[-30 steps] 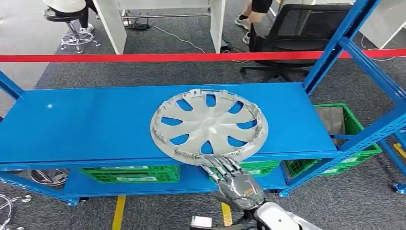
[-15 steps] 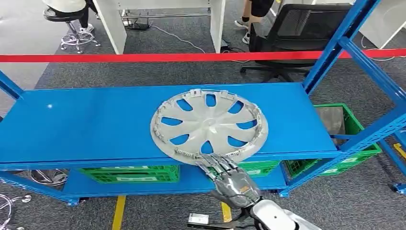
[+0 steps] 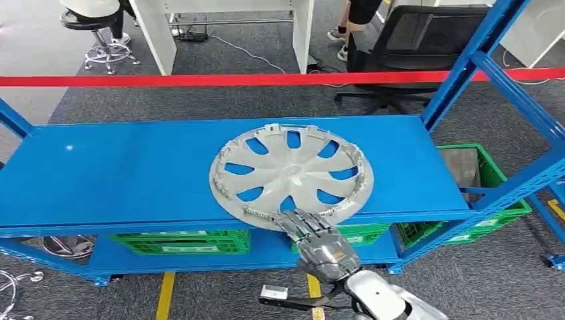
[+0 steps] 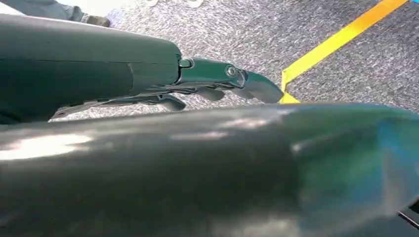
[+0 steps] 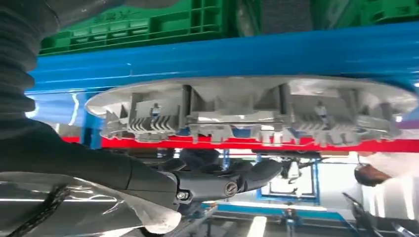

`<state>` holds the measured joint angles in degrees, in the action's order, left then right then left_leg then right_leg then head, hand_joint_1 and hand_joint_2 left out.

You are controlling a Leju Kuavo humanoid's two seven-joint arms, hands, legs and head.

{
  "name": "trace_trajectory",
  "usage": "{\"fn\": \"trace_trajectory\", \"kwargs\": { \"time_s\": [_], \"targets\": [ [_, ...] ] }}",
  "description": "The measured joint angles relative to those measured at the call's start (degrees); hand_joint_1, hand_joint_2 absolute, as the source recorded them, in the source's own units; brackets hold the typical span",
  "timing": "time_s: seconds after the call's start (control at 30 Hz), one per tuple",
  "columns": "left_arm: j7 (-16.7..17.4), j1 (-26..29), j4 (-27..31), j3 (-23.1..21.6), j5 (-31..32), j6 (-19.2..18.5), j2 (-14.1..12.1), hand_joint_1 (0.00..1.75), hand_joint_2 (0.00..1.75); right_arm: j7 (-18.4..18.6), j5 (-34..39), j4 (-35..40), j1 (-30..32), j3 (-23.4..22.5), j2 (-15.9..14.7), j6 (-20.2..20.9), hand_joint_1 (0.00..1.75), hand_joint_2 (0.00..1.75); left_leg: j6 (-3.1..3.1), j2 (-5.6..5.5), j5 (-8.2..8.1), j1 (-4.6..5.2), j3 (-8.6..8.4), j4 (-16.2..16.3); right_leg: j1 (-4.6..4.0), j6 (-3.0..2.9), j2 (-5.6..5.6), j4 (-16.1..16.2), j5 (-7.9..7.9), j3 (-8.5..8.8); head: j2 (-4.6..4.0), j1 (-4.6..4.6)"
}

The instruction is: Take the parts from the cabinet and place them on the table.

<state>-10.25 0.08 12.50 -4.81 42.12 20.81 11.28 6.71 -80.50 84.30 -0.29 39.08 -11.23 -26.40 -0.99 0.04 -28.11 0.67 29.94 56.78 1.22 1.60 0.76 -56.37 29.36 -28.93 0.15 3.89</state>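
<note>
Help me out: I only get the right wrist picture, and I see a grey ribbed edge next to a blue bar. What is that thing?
Observer: In the head view it is a round silver hubcap with spokes, lying flat on a blue shelf.
Operator: Is it wholly on the shelf?
Observer: No. Its near edge sticks out past the shelf's front edge, toward the robot, and the right hand reaches up to that edge.
Operator: What is the other hand doing?
Observer: The left hand hangs over grey carpet with a yellow line, its fingers stretched out and holding nothing.
</note>
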Motion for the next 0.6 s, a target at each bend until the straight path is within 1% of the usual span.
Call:
{"fn": "trace_trajectory", "kwargs": {
  "time_s": [0.27,0.6],
  "targets": [
    [0.02,0.00,0.00,-0.61,-0.90,0.22,-0.04,0.00,0.00,0.31,-0.55,-0.24,0.05,-2.01,0.83,0.57,0.00,1.75,0.00,0.00,0.00,0.00,0.00,0.00,0.00,0.00,0.00,0.00,0.00,-0.01,0.00,0.00],
    [0.02,0.00,0.00,-1.11,-1.49,0.55,-0.07,0.00,0.00,0.31,-0.46,-0.37,-0.02,-3.32,1.62,1.35,0.00,1.75,0.00,0.00,0.00,0.00,0.00,0.00,0.00,0.00,0.00,0.00,0.00,0.00,0.00,0.00]
  ]
}}
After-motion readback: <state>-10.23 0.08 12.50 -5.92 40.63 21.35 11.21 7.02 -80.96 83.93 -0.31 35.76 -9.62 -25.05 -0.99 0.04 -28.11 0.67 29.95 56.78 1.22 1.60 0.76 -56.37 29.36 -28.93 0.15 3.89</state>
